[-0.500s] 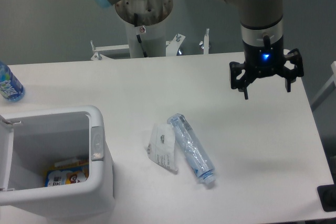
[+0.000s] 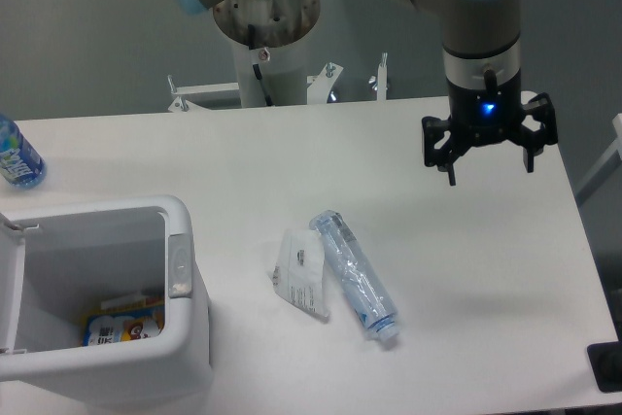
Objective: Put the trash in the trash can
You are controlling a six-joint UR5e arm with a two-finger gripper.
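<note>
Two trash items lie mid-table, touching: a flat crinkled white plastic packet (image 2: 302, 274) and a crushed clear plastic bottle (image 2: 354, 274) just right of it. Black two-finger gripper (image 2: 488, 157) hangs above the table's far right, fingers spread, holding nothing, well apart from both. Boxy white plastic trash can (image 2: 180, 337) sits front left, lid swung open, printed wrappers visible inside. Judgement: approach step. Best to descend over the bottle's mid-body, jaws across its narrow width, clear of the packet edge, so the grasp doesn't drag the packet.
</note>
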